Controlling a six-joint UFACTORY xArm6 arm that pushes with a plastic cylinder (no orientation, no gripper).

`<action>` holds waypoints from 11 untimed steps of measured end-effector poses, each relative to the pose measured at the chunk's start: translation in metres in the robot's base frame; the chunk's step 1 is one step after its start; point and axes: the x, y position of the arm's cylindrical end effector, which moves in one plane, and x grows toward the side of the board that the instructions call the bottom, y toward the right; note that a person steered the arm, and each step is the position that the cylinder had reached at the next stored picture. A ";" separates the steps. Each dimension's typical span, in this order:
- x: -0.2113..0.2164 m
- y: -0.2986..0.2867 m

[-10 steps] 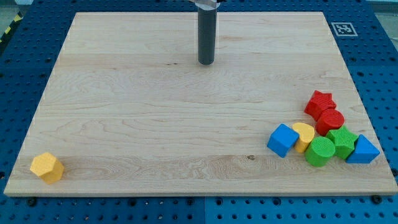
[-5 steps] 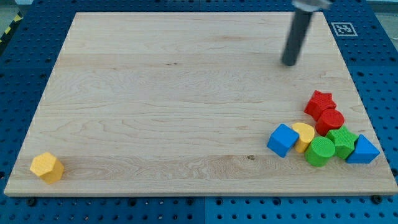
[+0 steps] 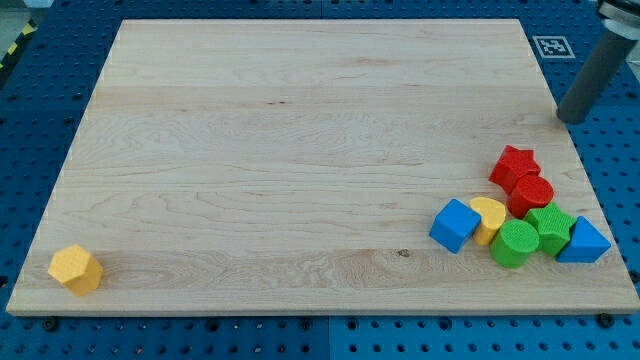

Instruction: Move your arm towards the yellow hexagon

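Note:
The yellow hexagon (image 3: 76, 269) lies near the bottom left corner of the wooden board (image 3: 300, 150). My tip (image 3: 570, 119) is at the view's right, at the board's right edge, above the cluster of blocks. It is far from the yellow hexagon, nearly the whole board's width to its right and well above it. It touches no block.
A cluster sits at the bottom right: a red star (image 3: 514, 165), a red cylinder (image 3: 531, 195), a blue cube (image 3: 455, 224), a yellow half-round block (image 3: 489, 217), a green cylinder (image 3: 515, 244), a green block (image 3: 550, 228) and a blue triangle (image 3: 584, 241). A marker tag (image 3: 553, 46) lies at the top right.
My tip has moved from the top middle of the board to the right, past the board's right edge, away from the yellow hexagon. No block has moved.

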 end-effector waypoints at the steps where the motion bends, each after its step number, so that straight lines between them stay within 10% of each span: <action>1: -0.006 -0.005; 3: -0.007 -0.013; 6: -0.009 -0.208; 11: 0.234 -0.466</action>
